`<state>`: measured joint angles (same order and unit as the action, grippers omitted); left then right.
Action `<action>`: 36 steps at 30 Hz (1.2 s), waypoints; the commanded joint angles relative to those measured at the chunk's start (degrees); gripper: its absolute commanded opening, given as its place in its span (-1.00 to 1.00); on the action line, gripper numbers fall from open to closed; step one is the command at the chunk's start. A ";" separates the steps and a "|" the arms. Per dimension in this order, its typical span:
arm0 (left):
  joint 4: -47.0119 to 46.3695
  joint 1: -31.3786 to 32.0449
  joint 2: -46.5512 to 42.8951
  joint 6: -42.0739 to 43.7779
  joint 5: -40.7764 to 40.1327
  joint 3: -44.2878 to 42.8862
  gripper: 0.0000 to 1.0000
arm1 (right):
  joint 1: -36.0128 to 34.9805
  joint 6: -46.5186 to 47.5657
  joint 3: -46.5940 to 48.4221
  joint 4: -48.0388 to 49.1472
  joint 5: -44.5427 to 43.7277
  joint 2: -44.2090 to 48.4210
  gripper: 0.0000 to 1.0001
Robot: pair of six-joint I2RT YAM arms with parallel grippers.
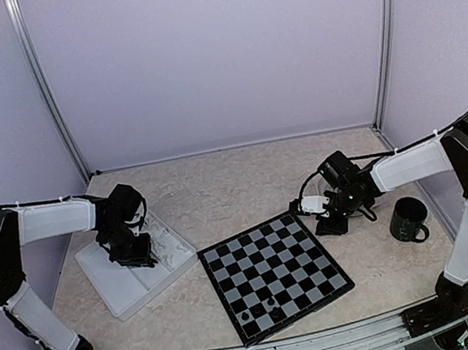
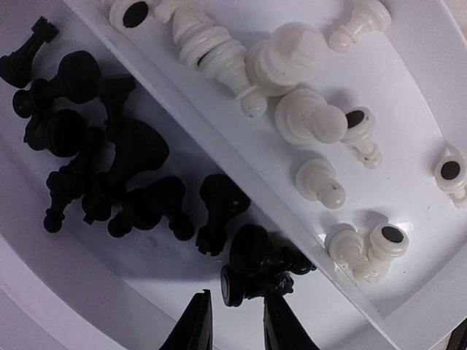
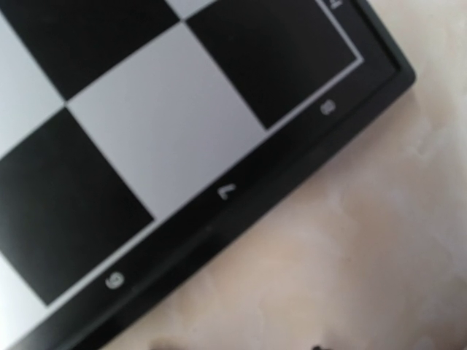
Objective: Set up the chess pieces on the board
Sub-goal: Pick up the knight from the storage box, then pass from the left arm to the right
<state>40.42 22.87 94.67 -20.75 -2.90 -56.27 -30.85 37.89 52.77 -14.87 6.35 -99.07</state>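
Observation:
The board [image 1: 274, 272] lies at the table's middle, and two black chess pieces [image 1: 271, 300] stand near its front edge. My left gripper [image 1: 133, 247] hangs low over the white tray [image 1: 123, 290]. In the left wrist view it [image 2: 237, 310] is open, and its fingertips [image 2: 195, 321] flank the base of a lying black piece [image 2: 255, 281]. Several more black pieces [image 2: 109, 168] fill that compartment, and white pieces [image 2: 306, 117] lie beyond the divider. My right gripper [image 1: 331, 212] is open and empty by the board's right edge [image 3: 219, 219]; only its tips show.
A dark green mug [image 1: 408, 219] stands right of the right gripper. The tray's divider wall [image 2: 292, 219] runs just beyond the lying black piece. Bare beige tabletop [image 3: 350, 255] lies under the right gripper.

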 commanded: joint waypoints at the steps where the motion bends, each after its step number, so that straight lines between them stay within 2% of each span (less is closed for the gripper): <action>1: -3.05 -0.39 1.81 -0.34 1.36 0.15 -0.46 | 0.00 0.63 -1.45 -2.90 -2.50 -3.14 -0.10; 5: -4.03 -0.43 3.32 0.06 2.03 -0.15 -0.50 | 0.00 0.61 -1.45 -2.97 -2.53 -3.37 -0.09; 12: -4.10 -0.43 3.27 0.49 2.54 0.20 -0.77 | 0.00 0.33 -1.11 -3.33 -2.31 -3.93 -0.10; 20: -1.64 -0.55 -6.33 -0.69 4.71 -0.46 -0.86 | -0.09 -2.06 1.98 -6.39 -1.92 -2.14 -0.13; 27: -1.84 -0.67 -10.85 -0.85 8.14 0.86 -0.88 | -0.90 -3.31 7.25 -11.94 1.69 2.28 -0.13; 31: -3.24 -0.67 -13.66 -1.60 10.78 1.80 -0.88 | -1.98 -5.04 12.80 -15.62 7.53 4.31 -0.13; 36: -13.95 0.95 -19.69 -5.92 19.36 6.29 -0.88 | -2.06 -15.36 22.99 -14.31 23.99 5.30 -0.13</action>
<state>35.55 22.63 79.94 -22.68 8.93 -52.84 -32.25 31.33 68.60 -29.19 15.68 -96.40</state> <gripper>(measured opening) 0.064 0.434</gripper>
